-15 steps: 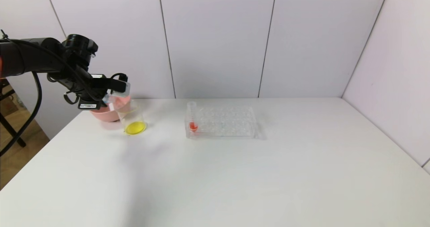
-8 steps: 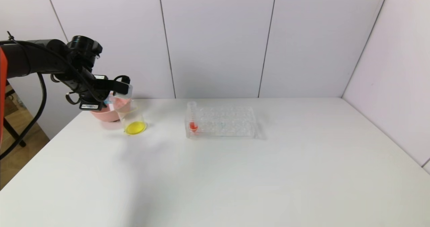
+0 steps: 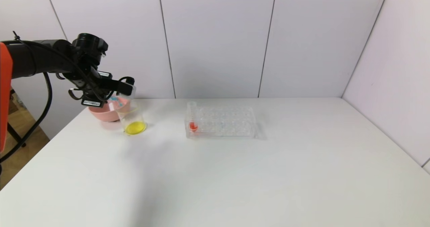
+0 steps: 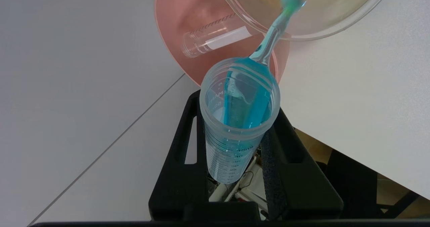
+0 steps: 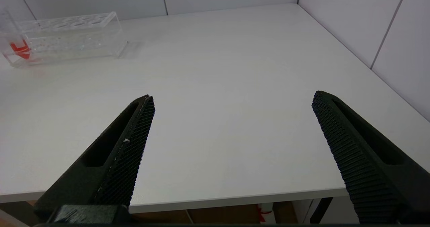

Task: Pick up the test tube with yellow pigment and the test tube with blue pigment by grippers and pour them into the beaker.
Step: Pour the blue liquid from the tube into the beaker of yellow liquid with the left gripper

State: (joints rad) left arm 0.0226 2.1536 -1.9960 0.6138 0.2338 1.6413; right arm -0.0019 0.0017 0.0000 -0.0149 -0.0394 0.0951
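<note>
1. Our left gripper (image 4: 240, 146) clamps the test tube with blue pigment (image 4: 240, 119), tipped mouth-down over the beaker (image 3: 131, 119) so a blue stream falls into its yellow liquid.
2. An emptied tube (image 4: 215, 39) lies in the pink bowl (image 3: 102, 112), out of the way.
3. Our right gripper (image 5: 231, 153) waits wide apart above the table's near edge, holding nothing.

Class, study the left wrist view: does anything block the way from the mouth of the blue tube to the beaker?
Nothing visible does. The left gripper holds the test tube with blue pigment tipped, and a blue stream runs unbroken from its mouth over the rim into the beaker. The pink bowl lies beside that path, not across it.
</note>
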